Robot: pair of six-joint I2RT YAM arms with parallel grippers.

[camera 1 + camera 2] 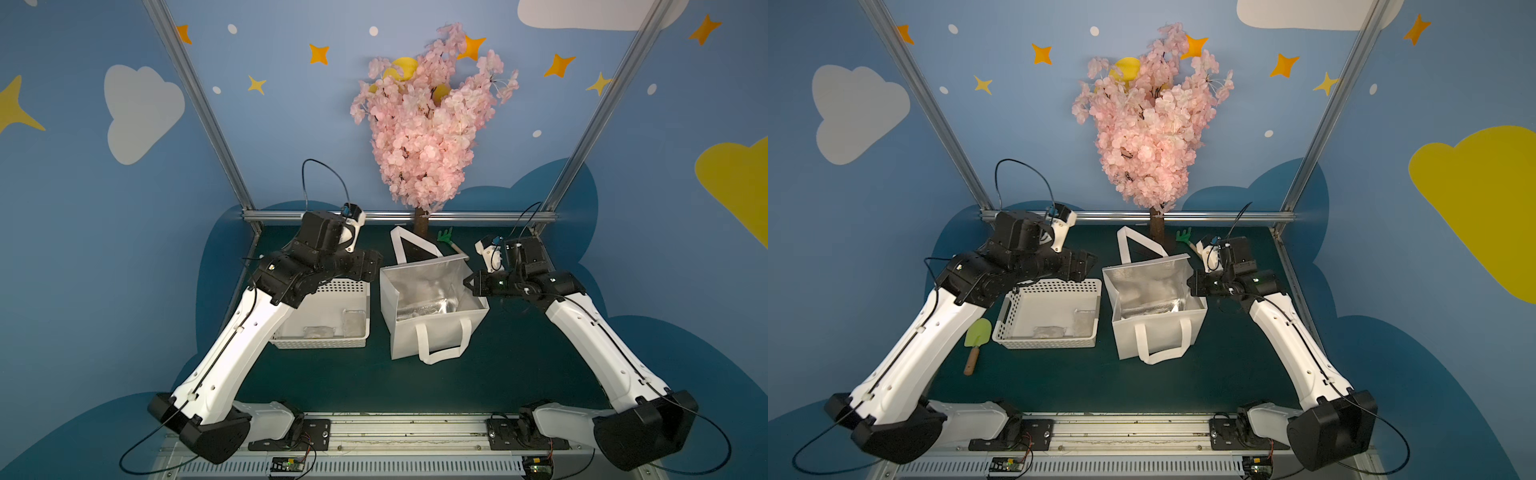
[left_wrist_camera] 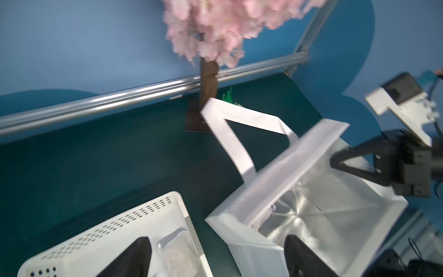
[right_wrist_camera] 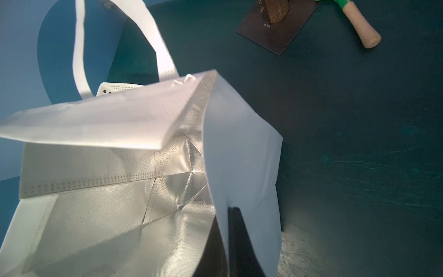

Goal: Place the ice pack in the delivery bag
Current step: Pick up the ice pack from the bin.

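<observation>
Mid-frame, the right gripper [image 1: 469, 284] pinches a wall of the open delivery bag [image 1: 405, 338], while the left gripper [image 2: 217, 242] gapes wide and empty beside it, seemingly due to dip into the perforated basket [image 1: 320, 344] at left for an ice pack [image 1: 355, 322] lying there.

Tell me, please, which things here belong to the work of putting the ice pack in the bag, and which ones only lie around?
For the job: delivery bag; ice packs in the white basket; right gripper, jaws shut on the bag's wall; left gripper, jaws open.

Only lying about: green trowel; green rake; pink blossom tree.
</observation>
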